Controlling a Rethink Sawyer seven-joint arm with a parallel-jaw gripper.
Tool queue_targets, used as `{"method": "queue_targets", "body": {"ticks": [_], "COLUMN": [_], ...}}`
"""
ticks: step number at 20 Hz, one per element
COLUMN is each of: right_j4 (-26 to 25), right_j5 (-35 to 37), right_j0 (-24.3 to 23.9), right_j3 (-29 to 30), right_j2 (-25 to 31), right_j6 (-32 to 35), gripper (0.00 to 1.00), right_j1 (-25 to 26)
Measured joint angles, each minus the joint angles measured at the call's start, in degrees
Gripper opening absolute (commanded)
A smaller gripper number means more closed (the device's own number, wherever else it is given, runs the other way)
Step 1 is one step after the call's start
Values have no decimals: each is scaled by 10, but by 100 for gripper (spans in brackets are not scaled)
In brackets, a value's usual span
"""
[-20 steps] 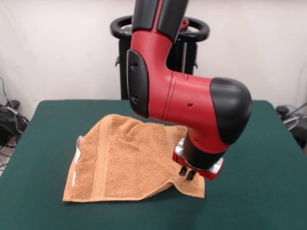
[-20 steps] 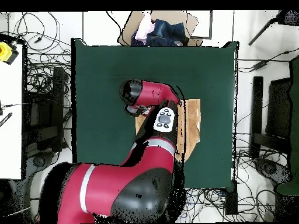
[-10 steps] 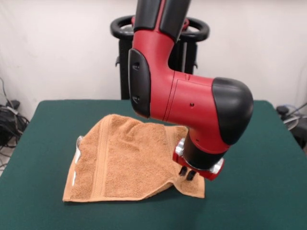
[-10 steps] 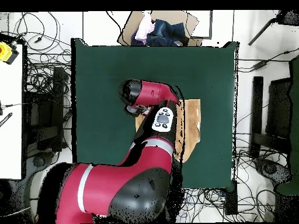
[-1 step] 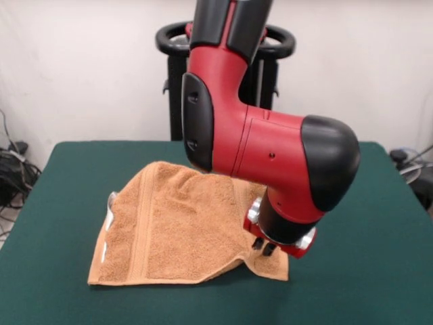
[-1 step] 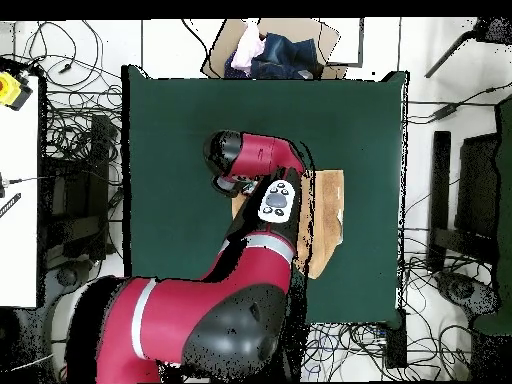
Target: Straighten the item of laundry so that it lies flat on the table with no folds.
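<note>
The item of laundry (image 5: pixel 176 227) is an orange-tan towel on the green table (image 5: pixel 365 271), left of centre in the front view. Its left part lies flat, with a border band and a white tag at the left edge. The front right corner is rumpled, with a fold rising off the felt. My gripper (image 5: pixel 264 248) stands on that corner, its dark fingers close together and pinching the cloth. In the overhead view the arm (image 6: pixel 262 215) covers the gripper and much of the item of laundry (image 6: pixel 326 215), which shows mostly to the arm's right, on the table (image 6: pixel 180 130).
A black stand (image 5: pixel 270 74) rises behind the table's far edge. Cables lie on the floor at the left (image 5: pixel 13 169). In the overhead view a box with clothes (image 6: pixel 270 50) sits beyond the top edge, and cables surround the table.
The arm's elbow has shifted slightly right and lower in the front view. The gripper stays on the towel's front right corner, and the towel's shape is almost the same.
</note>
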Motion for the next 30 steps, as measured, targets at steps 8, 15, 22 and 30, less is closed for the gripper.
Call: {"method": "queue_targets", "body": {"ticks": [8, 15, 22, 30], "right_j4": [15, 16, 16, 15], "right_j5": [75, 82, 83, 83], "right_j0": [1, 1, 1, 1], "right_j3": [-74, -102, -124, -152], "right_j2": [-22, -30, -33, -35], "right_j6": [14, 26, 36, 39], "gripper": [0, 0, 0, 0], "right_j1": [40, 52, 59, 67]}}
